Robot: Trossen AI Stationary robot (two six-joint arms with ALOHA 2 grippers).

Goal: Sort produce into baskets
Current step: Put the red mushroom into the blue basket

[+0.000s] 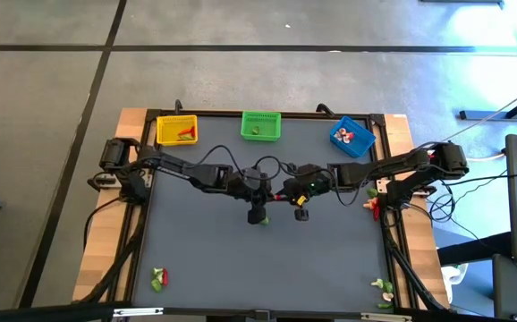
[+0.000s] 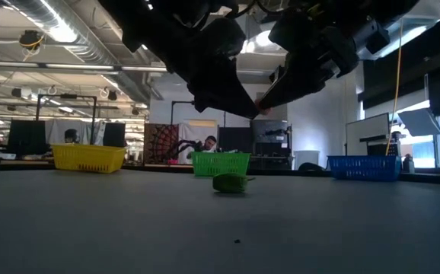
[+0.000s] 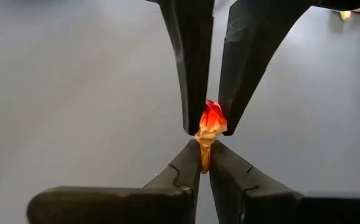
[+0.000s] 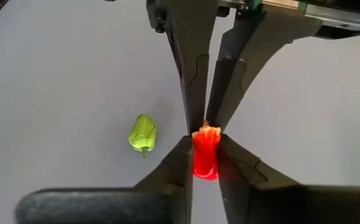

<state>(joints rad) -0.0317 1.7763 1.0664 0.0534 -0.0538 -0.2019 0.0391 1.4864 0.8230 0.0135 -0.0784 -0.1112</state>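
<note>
Both grippers meet above the middle of the table on one tiny red produce piece with a pale orange end. It also shows in the right wrist view and the low view. My left gripper comes from the table's left and is shut on the piece. My right gripper comes from the right and is shut on it too. A green produce piece lies on the table below them. The yellow, green and blue baskets stand along the far edge. My left gripper pinches the piece's pale orange end between its two fingertips, coming from the table's left and slanting down. The piece is lifted clear of the table. My right gripper pinches the piece's red body between its two fingertips, coming from the table's right and slanting down. Its fingers stand tip to tip with the left gripper's fingers. The piece is clear of the table.
Loose produce lies at the near left corner, the near right corner and the right edge. The yellow basket holds red pieces, the green one a green piece, the blue one pale and red pieces.
</note>
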